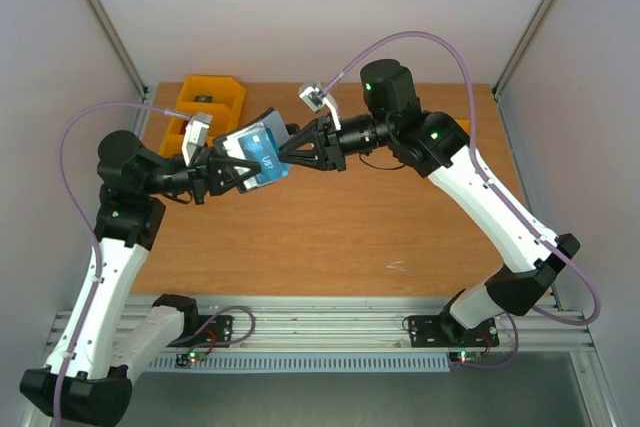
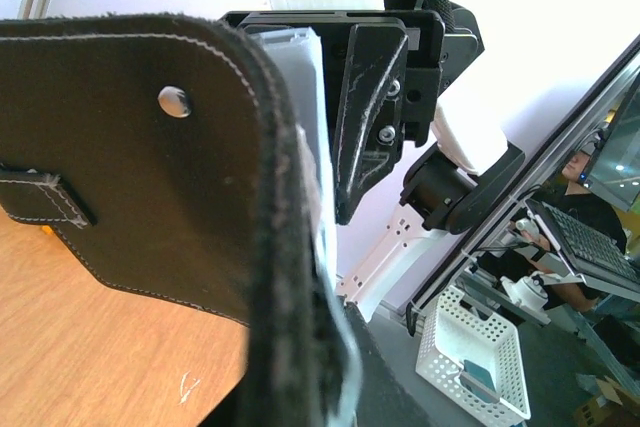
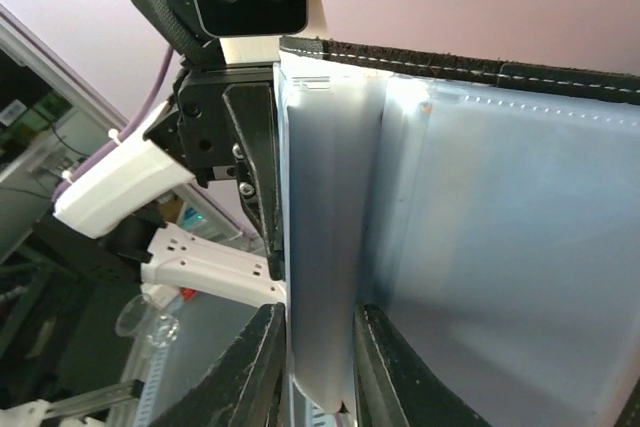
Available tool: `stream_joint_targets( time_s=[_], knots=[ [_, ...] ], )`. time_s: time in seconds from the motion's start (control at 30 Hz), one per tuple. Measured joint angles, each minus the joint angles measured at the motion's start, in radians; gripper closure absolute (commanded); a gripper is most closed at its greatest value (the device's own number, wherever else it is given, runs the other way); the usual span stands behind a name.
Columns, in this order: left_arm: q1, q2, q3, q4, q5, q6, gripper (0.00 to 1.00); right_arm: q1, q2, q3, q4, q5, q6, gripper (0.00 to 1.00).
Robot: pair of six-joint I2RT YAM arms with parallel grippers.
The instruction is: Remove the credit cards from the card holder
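Observation:
The card holder [image 1: 252,154] hangs in the air above the table, open, its blue-grey inner panel facing up. My left gripper [image 1: 226,169] is shut on its left side; in the left wrist view the black outside with the snap [image 2: 175,100] fills the left of the frame and hides most of my fingers. My right gripper [image 1: 290,148] meets it from the right. In the right wrist view its jaws [image 3: 320,352] are closing on a pale blue-white credit card [image 3: 320,247] standing at the edge of the clear inner pocket [image 3: 500,267]. No red card shows.
Yellow plastic bins [image 1: 212,107] stand at the back left of the wooden table [image 1: 380,227]. Metal frame posts rise at both back corners. A white perforated basket [image 2: 470,357] sits on the floor beyond the table.

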Motion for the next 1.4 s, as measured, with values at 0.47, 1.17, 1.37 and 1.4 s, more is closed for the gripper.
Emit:
stream_joint_targets(
  time_s=[0.47, 1.17, 1.37, 1.4],
  knots=[
    [0.000, 0.000, -0.003, 0.006, -0.012, -0.006, 1.00, 0.012, 0.022, 0.000, 0.028, -0.052, 0.029, 0.95],
    [0.000, -0.001, -0.014, 0.005, -0.025, 0.001, 1.00, -0.016, 0.014, 0.000, -0.013, -0.084, -0.012, 0.89],
    [0.000, -0.001, -0.018, 0.045, -0.026, -0.035, 1.00, -0.027, 0.006, 0.000, -0.019, -0.078, -0.026, 0.81],
    [0.000, -0.001, -0.018, 0.056, -0.026, -0.042, 1.00, -0.031, 0.005, 0.000, -0.020, -0.073, -0.025, 0.80]
  ],
)
